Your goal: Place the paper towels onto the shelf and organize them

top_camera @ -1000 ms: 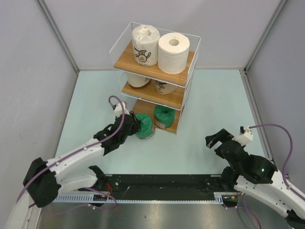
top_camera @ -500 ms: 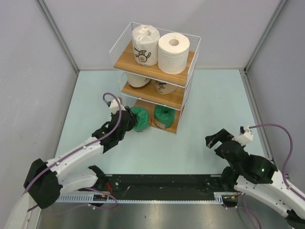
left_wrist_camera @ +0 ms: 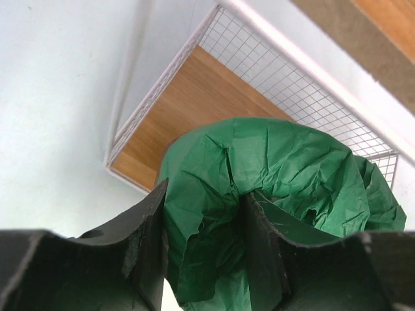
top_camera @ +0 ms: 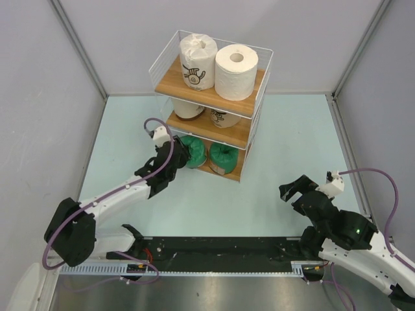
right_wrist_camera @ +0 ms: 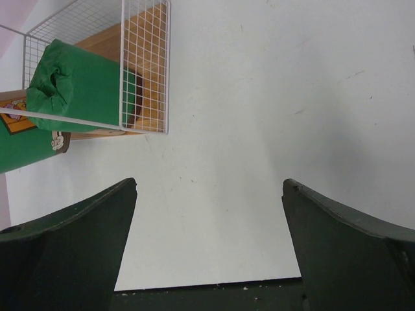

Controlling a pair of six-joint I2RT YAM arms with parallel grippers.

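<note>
Left claw [top_camera: 175, 159] is clamped on a dark green roll [top_camera: 191, 150], its two fingers [left_wrist_camera: 144, 236] pressing into the crumpled wrapper from either side. We judge this to be the last placement: the white rolls already sit on the top board of the shelf [top_camera: 170, 76], two tan ones on the middle board, and the second green roll [top_camera: 222, 157] on the bottom board.

In the overhead view the held roll projects from the claw toward 1 o'clock, at the left front opening of the bottom tier, with its green twin just beside it at 3 o'clock. From the wrist view it hangs over the front-left corner of the bottom board; we cannot tell whether it rests on the wood yet.

Next we would push it deeper toward 1 o'clock, level with its twin, set it down, then part the fingers and back out toward 7 o'clock without snagging the wire.

Right claw [top_camera: 296, 187] stands wide apart and empty over the tabletop [top_camera: 279, 149], at 4 o'clock from the shelf.
</note>
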